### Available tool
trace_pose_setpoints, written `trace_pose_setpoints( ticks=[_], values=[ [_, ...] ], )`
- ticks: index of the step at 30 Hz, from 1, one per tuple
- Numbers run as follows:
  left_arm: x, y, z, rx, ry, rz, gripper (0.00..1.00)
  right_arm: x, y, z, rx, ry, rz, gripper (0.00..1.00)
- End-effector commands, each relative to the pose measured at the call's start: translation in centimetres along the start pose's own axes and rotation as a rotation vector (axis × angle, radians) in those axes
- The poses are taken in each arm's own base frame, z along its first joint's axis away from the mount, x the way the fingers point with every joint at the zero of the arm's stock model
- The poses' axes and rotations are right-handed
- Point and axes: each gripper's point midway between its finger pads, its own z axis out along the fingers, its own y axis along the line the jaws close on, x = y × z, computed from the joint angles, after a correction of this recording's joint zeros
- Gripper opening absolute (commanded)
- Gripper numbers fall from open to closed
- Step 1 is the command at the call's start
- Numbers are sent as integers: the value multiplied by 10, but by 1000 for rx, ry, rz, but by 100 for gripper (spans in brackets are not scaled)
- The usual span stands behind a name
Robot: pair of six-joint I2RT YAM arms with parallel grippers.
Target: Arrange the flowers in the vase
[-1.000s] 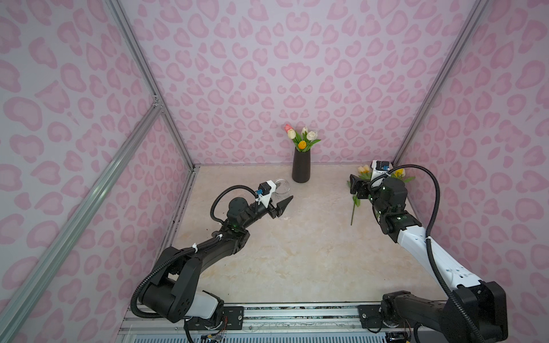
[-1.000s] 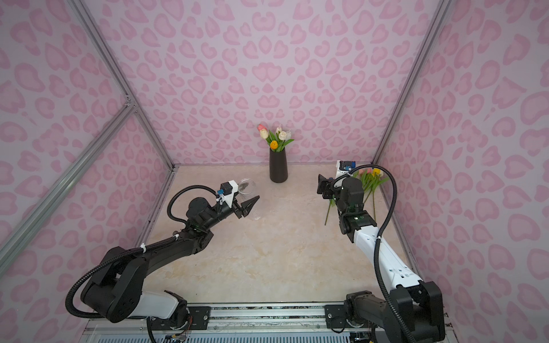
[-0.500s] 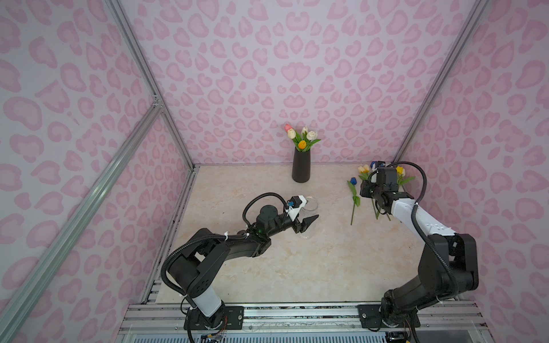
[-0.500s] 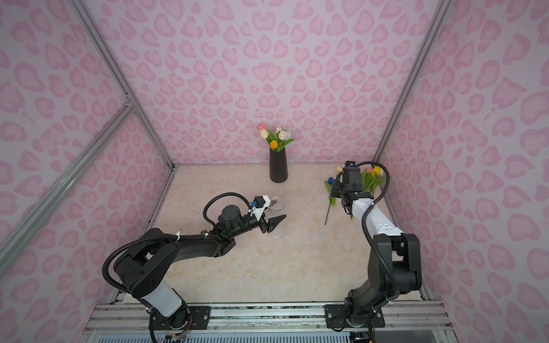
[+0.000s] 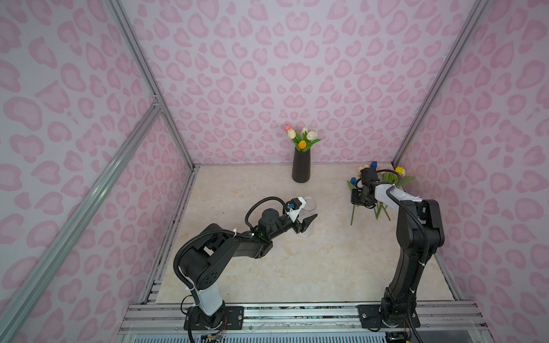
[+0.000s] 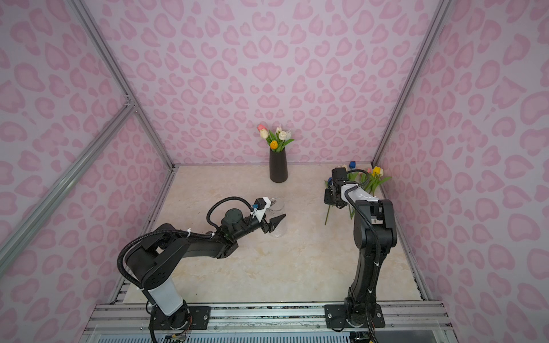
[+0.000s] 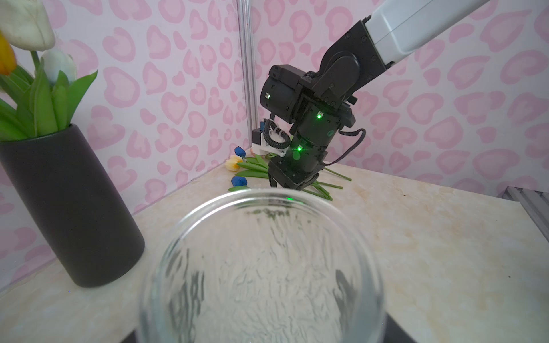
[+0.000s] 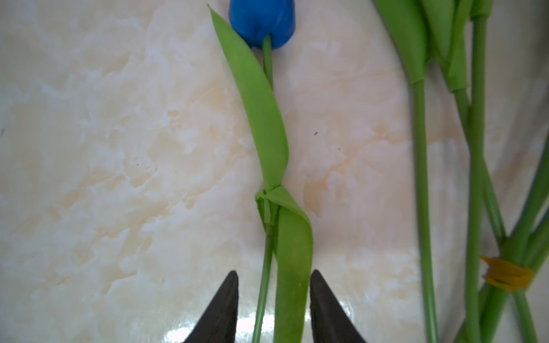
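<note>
While black vase (image 5: 301, 166) holds tulips (image 5: 301, 138), left pincer (image 5: 310, 220) grips glass jar (image 5: 309, 205).

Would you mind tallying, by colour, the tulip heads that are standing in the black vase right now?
Pink tulip: 1
White or cream tulips: 3
Orange tulip: 1
Total: 5 heads showing in the black vase

- Tall vase (image 5: 301, 167) stands mid-back on the table (image 5: 326, 261).
- Standing flowers (image 5: 302, 139) in the tall vase.
- Glass vase (image 5: 309, 206) in front of the tall vase, well apart.
- Loose flowers (image 6: 375, 184) lie on the table right of the tall vase, by the back corner.
</note>
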Motion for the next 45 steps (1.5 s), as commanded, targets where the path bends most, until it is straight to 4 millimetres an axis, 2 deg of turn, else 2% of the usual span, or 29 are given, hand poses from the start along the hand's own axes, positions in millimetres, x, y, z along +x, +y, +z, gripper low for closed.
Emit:
trace_pose_setpoints(
  ticks=[1, 7, 8, 9, 17, 21, 28, 33, 36, 41, 43, 45],
  values=[
    [-30, 2, -3, -14, -119, 40, 32, 9, 2, 7, 5, 34, 6, 39],
    [-18, 4, -9, -42, -88, 58, 34, 18, 8, 11, 9, 47, -2, 39],
    [-17, 4, -11, -44, -86, 57, 35, 19, 9, 11, 10, 56, -3, 38],
    [-17, 4, -12, -47, -86, 58, 41, 22, 9, 11, 15, 65, -7, 38],
    [-19, 3, -16, -51, -85, 66, 45, 25, 7, 0, 53, 61, -8, 36],
    [-17, 5, -19, -63, -85, 70, 57, 28, 6, 5, 57, 78, -22, 35],
    [-17, 7, -22, -81, -84, 68, 67, 33, 1, 14, 86, 101, -23, 31],
    [-20, 9, -28, -105, -97, 65, 84, 36, 0, 18, 103, 127, -34, 27],
    [-22, 12, -30, -128, -95, 75, 90, 38, -1, 18, 118, 131, -37, 29],
    [-27, 16, -36, -160, -99, 80, 93, 43, 8, 14, 117, 150, -67, 40],
    [-29, 17, -39, -166, -103, 84, 93, 45, 9, 12, 130, 149, -81, 40],
    [-32, 18, -43, -178, -111, 88, 93, 47, 10, 13, 125, 154, -76, 35]
  ],
)
